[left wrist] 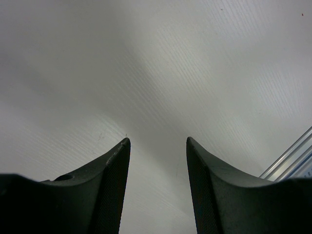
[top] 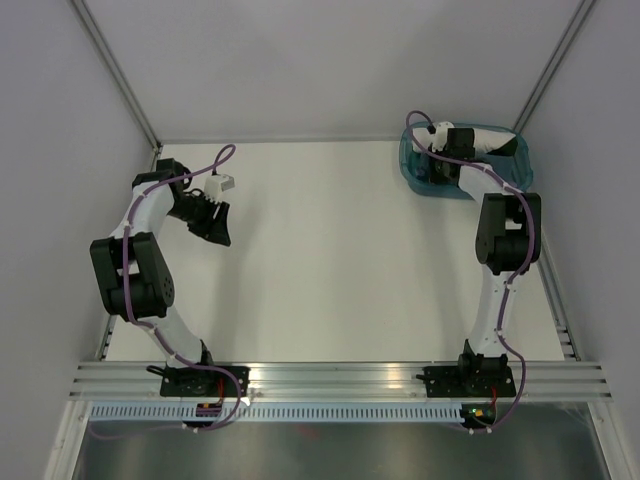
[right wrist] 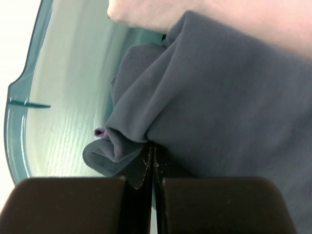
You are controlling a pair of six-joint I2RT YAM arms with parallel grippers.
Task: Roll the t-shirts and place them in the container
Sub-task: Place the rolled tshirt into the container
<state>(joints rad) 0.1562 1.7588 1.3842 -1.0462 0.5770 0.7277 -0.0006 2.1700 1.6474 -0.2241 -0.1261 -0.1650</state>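
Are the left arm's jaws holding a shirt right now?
No, the left jaws stand apart with only the white table showing between them.

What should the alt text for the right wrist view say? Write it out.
The right tool, shut, pinches a fold of a slate-blue t-shirt inside a teal translucent basket. Above it in the frame is white fabric, and a scrap of lilac fabric peeks out beside the fold.
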